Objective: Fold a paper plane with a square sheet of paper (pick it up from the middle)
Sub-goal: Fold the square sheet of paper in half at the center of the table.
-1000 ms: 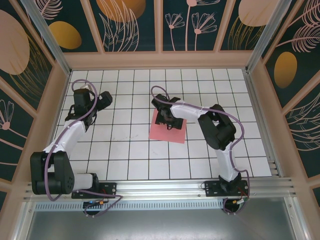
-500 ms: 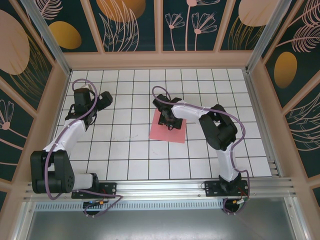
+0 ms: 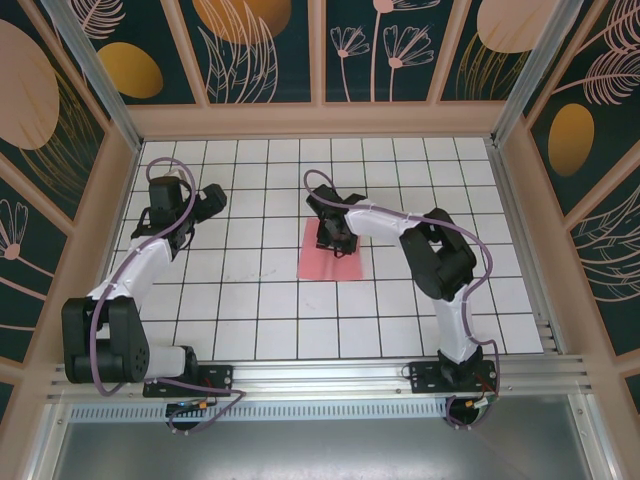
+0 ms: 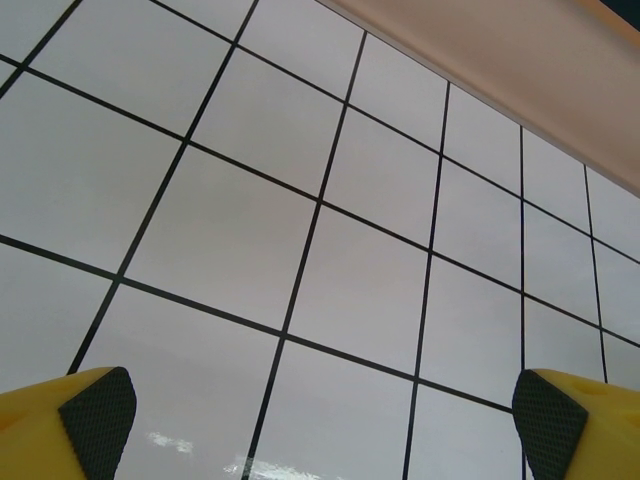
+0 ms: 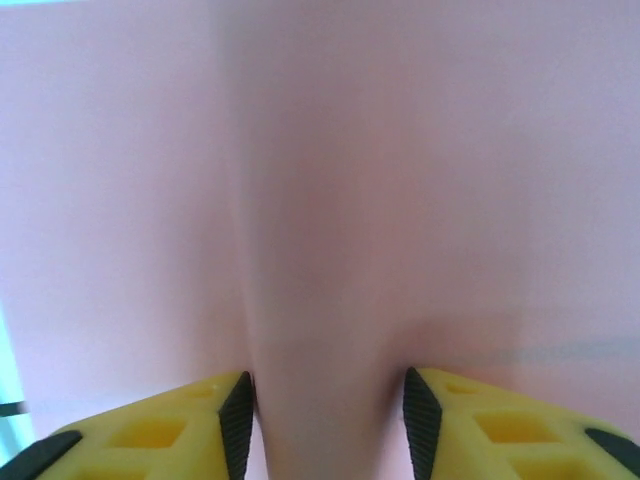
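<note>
The square sheet of paper is pink-red and lies on the white grid table near the middle. My right gripper points down onto the sheet's far half. In the right wrist view the paper rises in a soft ridge between the jaws of the right gripper. Both black pads press against the sides of that ridge. My left gripper hovers over bare tiles at the far left. Its yellow fingers stand wide open with nothing between them.
A wooden wall runs along the back of the table, with side walls left and right. The left wrist view looks over white tiles toward the wall's base. The arm bases sit on the metal rail at the near edge.
The right gripper's jaws have come together on the sheet and bunched its middle into a ridge. The paper's right edge has drawn in slightly. The left arm has stayed put.
</note>
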You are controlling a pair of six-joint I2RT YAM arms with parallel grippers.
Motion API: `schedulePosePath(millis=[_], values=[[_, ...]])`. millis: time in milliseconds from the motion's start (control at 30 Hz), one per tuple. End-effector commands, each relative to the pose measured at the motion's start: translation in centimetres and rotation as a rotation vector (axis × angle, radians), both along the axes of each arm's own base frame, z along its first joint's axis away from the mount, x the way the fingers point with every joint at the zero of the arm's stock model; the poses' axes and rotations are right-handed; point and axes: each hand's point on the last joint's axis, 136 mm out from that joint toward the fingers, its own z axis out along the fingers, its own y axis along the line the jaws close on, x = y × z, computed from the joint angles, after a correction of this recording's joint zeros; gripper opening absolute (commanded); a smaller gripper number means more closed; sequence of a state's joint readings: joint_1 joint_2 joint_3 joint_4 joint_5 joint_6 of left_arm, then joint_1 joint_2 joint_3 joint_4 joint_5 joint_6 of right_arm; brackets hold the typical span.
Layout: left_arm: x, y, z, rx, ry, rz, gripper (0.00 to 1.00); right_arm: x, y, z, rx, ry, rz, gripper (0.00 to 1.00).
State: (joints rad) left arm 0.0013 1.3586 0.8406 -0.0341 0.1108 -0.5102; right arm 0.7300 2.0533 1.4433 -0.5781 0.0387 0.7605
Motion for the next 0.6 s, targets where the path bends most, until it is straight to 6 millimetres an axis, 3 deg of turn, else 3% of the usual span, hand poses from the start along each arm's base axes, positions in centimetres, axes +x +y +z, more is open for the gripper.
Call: schedulePosePath(millis=[0,167,300,400,567], values=[[0.5,-1.1,0.6,-0.055,0.003,-0.046,0.98,-0.1,5.0,3.5,0.27,-0.048,0.13,0.32],[0.4,-2.6,0.6,-0.131,-0.004,-0.108,0.99,0.0,8.2,9.1,0.526,-0.175,0.258,0.26],[0.1,-4.2,0.6,-0.217,-0.015,-0.16,0.97,-1.2,9.0,11.4,0.697,-0.197,0.329,0.26],[-0.2,-5.1,0.4,-0.278,-0.016,-0.195,0.95,-1.4,8.3,10.8,0.74,-0.172,0.318,0.26],[-0.7,-5.8,-0.4,-0.326,-0.004,-0.203,0.94,-1.0,5.9,7.4,0.67,-0.129,0.264,0.28]])
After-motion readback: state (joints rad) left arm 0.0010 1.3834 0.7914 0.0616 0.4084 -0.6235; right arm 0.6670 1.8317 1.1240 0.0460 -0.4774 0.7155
